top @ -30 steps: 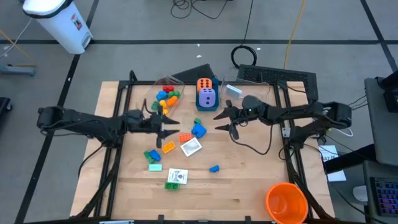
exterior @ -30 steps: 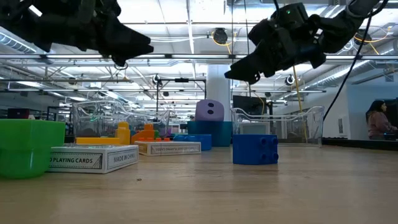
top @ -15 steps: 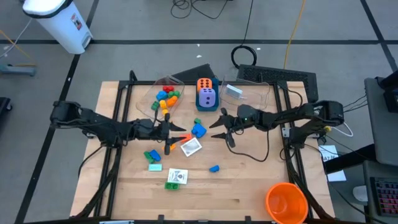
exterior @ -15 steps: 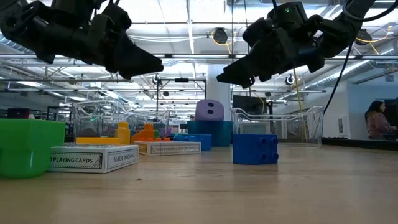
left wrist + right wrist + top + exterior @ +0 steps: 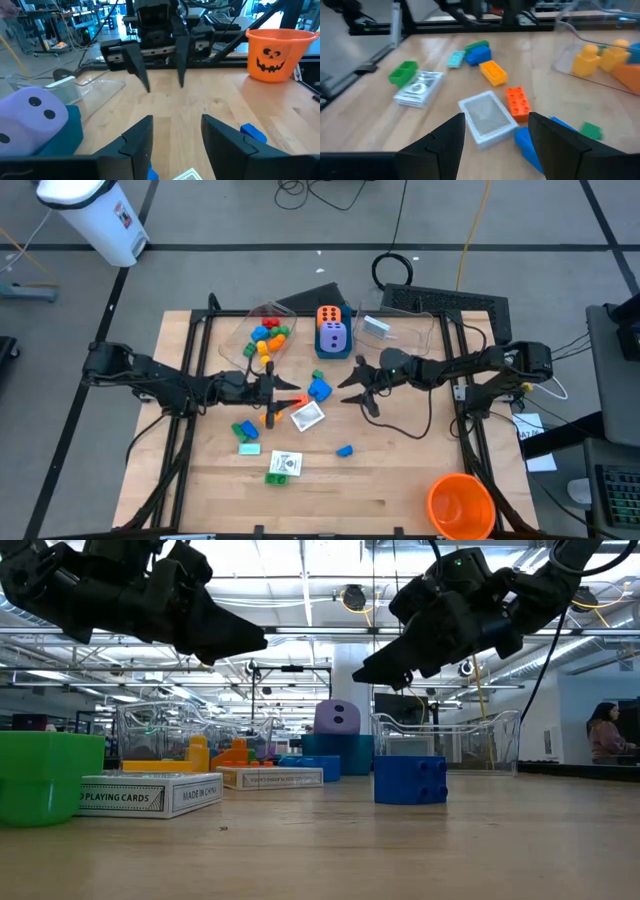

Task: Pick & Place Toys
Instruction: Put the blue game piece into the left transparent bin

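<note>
Both grippers hang open and empty over the middle of the table, facing each other across loose toys. My left gripper point(image 5: 288, 395) point(image 5: 175, 135) is left of a blue brick point(image 5: 319, 389). My right gripper point(image 5: 352, 390) point(image 5: 497, 132) is right of that brick. Between them lie a red-orange brick point(image 5: 517, 102) and a white card point(image 5: 487, 117). An orange brick point(image 5: 493, 72), a green brick point(image 5: 402, 72), a card pack point(image 5: 420, 87) and a small blue brick point(image 5: 344, 451) lie flat nearer the front. An orange die point(image 5: 329, 316) and a purple die point(image 5: 333, 338) sit at the back.
A clear tub point(image 5: 265, 335) holding several bricks stands at the back left, and another clear tub point(image 5: 378, 328) at the back right. A big orange cup point(image 5: 460, 505) stands at the near right corner. Bare wood lies along the near edge point(image 5: 330, 500).
Both grippers have come down and moved in toward the toys at the table's middle, the left one toward the right edge, the right one toward the left and near edges. Both stayed open. No toy has moved.
</note>
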Available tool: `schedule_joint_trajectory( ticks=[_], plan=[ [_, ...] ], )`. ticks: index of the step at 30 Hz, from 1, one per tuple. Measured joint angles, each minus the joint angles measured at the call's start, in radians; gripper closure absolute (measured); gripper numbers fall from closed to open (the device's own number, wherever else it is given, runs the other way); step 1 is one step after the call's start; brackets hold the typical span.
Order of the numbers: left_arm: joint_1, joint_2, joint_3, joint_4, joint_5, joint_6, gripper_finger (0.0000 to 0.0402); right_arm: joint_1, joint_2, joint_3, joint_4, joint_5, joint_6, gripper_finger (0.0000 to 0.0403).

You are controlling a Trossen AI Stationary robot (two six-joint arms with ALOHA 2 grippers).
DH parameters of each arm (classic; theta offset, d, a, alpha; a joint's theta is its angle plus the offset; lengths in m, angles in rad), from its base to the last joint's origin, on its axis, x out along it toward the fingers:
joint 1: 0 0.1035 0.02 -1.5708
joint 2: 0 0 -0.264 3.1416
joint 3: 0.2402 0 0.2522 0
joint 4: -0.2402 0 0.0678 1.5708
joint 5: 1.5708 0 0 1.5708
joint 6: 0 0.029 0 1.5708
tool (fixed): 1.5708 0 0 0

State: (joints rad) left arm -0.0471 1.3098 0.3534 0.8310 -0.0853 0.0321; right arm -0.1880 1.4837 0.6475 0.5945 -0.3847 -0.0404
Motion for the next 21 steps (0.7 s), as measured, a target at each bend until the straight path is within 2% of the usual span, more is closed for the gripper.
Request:
schedule_joint_trajectory(
  ticks=[5, 14, 21],
  plan=[
    [-0.002, 0.0, 0.0, -0.008, 0.038, 0.0, 0.0201, 0.007, 0.0, 0.004, 0.003, -0.012, -0.006, 0.019],
    [0.001, 0.0, 0.005, -0.011, 0.037, -0.056, 0.0153, 0.016, 0.0, 0.004, 0.011, -0.01, -0.025, 0.019],
    [0.003, 0.0, 0.062, -0.153, 0.029, -0.039, 0.0145, 0.034, 0.0, 0.004, 0.015, 0.006, -0.053, 0.019]
  ],
)
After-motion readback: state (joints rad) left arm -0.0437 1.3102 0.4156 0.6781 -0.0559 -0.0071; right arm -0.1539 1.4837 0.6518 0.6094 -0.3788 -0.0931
